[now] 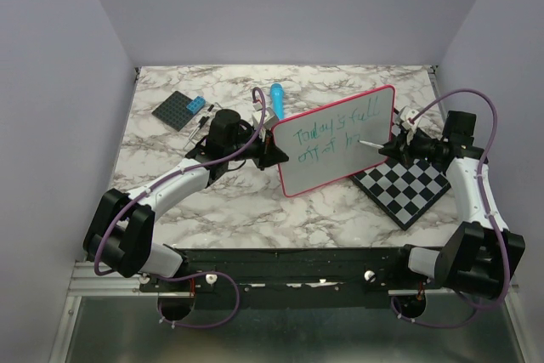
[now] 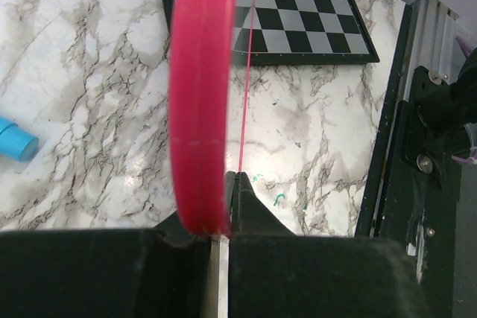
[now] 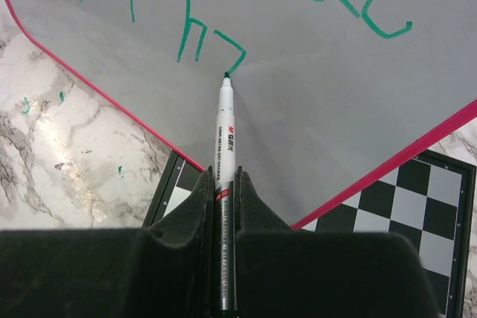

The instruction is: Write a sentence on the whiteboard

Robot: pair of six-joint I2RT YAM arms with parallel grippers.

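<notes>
above the table (image 1: 212, 201) centre, left gripper (image 2: 227, 188) is clamped on the rim of the tilted whiteboard (image 1: 340, 163); right gripper (image 3: 223, 180) grips a marker (image 3: 226, 121), tip on the unfinished sentence (image 1: 316, 131). recommend light, even pressure, board braced firm.

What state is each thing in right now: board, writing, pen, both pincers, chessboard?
whiteboard, raised on edge, tilted, gripped at its rim.
sentence, unfinished, second line breaks off after "of h".
marker, uncapped, tip at the board's face.
left pincer, shut on the whiteboard's rim.
right pincer, shut on the marker.
chessboard, lying flat on the table.
</notes>
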